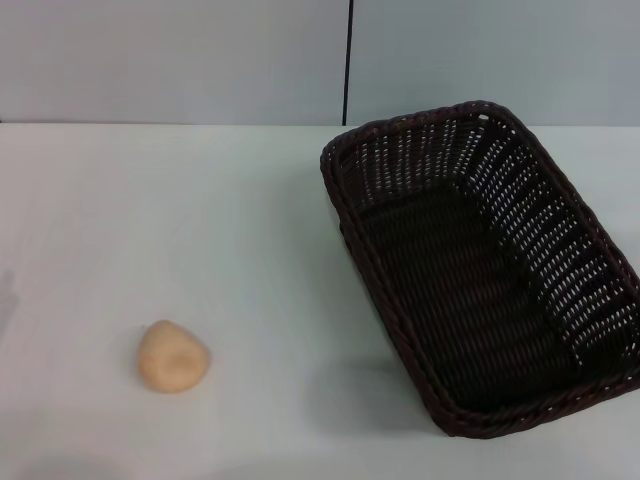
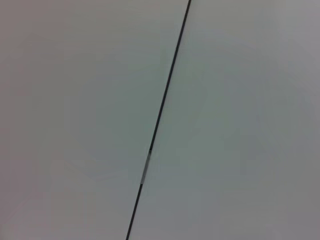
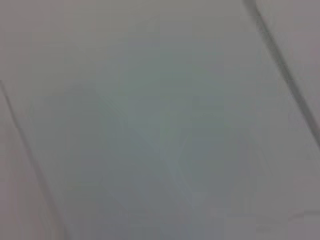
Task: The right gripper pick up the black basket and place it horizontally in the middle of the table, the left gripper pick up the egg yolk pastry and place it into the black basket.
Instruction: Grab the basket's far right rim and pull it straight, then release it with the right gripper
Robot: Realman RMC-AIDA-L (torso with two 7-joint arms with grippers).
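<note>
The black basket (image 1: 480, 262) is a large dark woven wicker basket on the right side of the white table (image 1: 150, 220) in the head view. It stands upright, turned at a slant, and is empty inside. The egg yolk pastry (image 1: 173, 356) is a small pale tan bun lying on the table at the front left, well apart from the basket. Neither gripper shows in any view. The left wrist view shows only a grey wall with a thin dark seam (image 2: 157, 120). The right wrist view shows only a blurred grey surface.
A grey wall with a vertical dark seam (image 1: 348, 60) stands behind the table's far edge. The basket's right end runs off the head view's right edge.
</note>
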